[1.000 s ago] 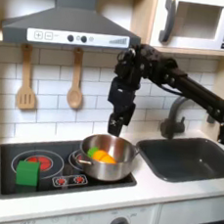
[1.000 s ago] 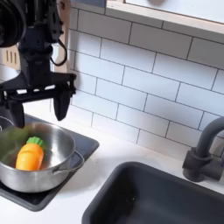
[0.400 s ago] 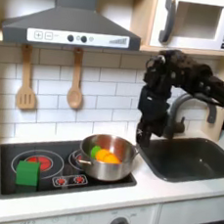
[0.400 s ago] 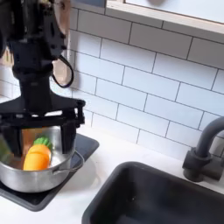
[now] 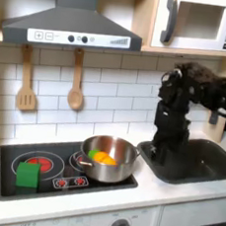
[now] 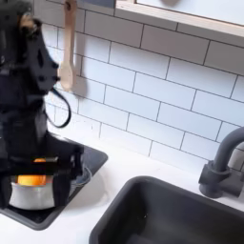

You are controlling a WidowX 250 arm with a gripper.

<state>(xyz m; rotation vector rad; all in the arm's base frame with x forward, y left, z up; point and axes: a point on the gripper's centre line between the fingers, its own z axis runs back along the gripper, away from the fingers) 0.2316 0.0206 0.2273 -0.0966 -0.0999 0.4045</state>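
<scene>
The gripper (image 5: 165, 143) is seen hanging empty over the sink's (image 5: 194, 162) near-left edge, jaws spread apart. The silver pot (image 5: 107, 158) is set on the stove (image 5: 39, 169), to the first exterior view's left of the gripper, an orange carrot (image 5: 104, 157) lying inside it.

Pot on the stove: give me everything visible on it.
The pot is round, shiny and looks like metal, with a side handle. It stands upright on the right burner of the black stove. An orange toy vegetable with some green lies inside. The gripper hangs apart from it, over the sink's near edge.
</scene>
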